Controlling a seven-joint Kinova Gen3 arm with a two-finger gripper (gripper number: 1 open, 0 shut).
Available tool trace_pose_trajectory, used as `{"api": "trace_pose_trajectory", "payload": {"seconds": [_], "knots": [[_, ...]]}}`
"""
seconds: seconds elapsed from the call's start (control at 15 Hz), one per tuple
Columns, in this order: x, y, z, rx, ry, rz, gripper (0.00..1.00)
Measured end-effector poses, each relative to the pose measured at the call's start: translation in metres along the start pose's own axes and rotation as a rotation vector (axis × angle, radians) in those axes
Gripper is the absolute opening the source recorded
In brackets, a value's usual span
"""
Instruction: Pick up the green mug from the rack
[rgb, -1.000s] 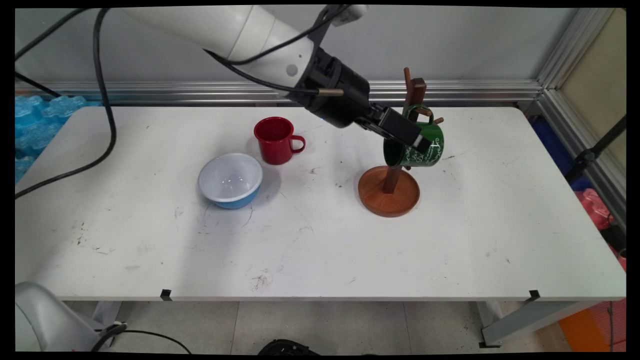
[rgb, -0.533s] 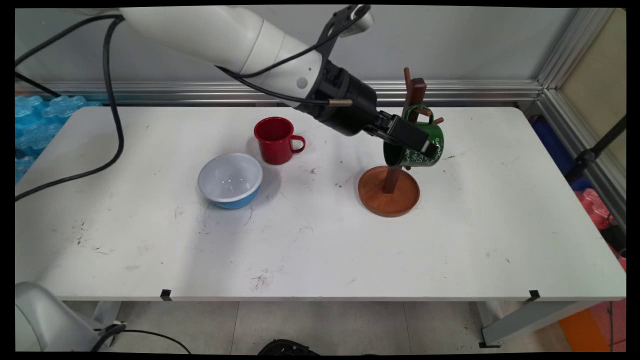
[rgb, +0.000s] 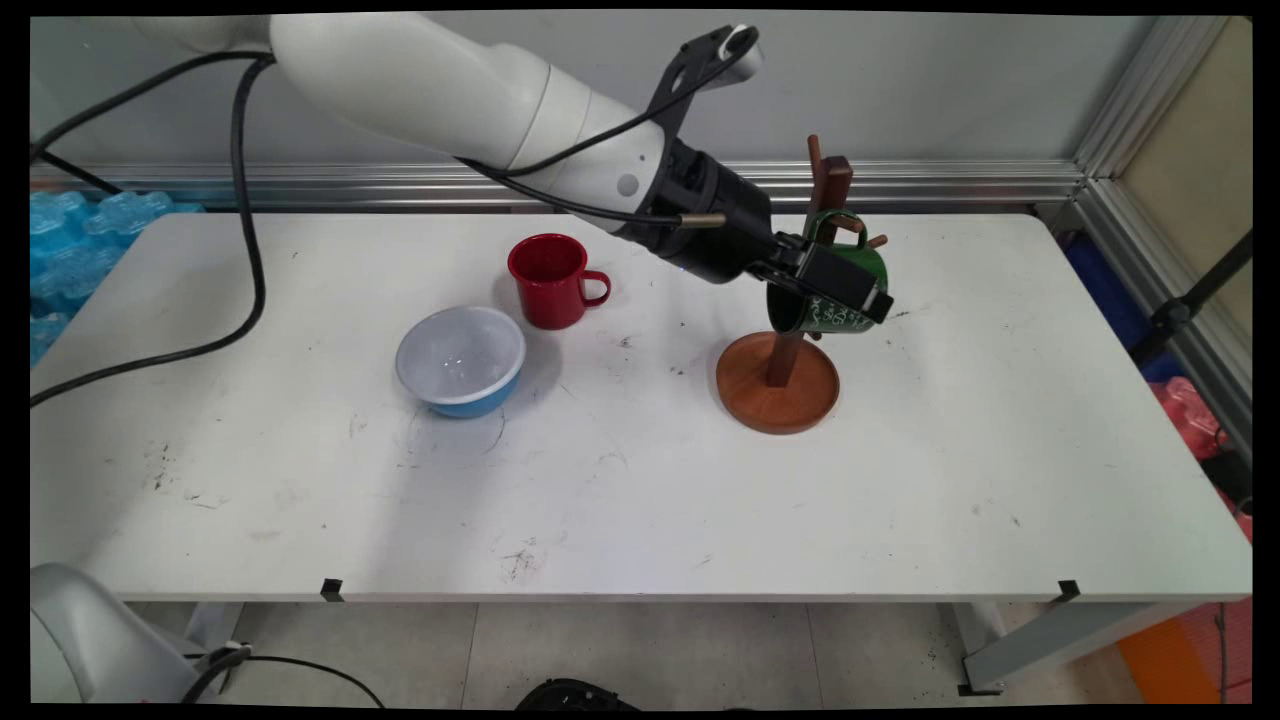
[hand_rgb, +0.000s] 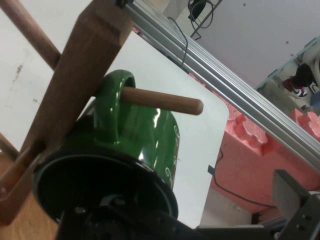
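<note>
A green mug with white lettering hangs by its handle on a peg of a wooden mug stand right of the table's middle. My gripper reaches in from the left and lies against the mug's front side, fingers open around its wall. In the hand view the mug fills the lower left, its dark mouth facing me, with the handle looped over a peg of the post. One finger stands well clear of the mug at the lower right; the other is hidden.
A red mug stands left of the stand, handle to the right. A white bowl with a blue outside sits in front of it. Black cables hang from the arm over the table's left side.
The gripper has moved right and slightly down, further along the green mug. The mug still hangs on its peg and has not shifted.
</note>
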Motion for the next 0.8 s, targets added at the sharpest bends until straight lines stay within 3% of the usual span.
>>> {"api": "trace_pose_trajectory", "payload": {"seconds": [0.8], "knots": [[-0.003, 0.001, 0.014, 0.002, 0.014, -0.011, 1.0]]}}
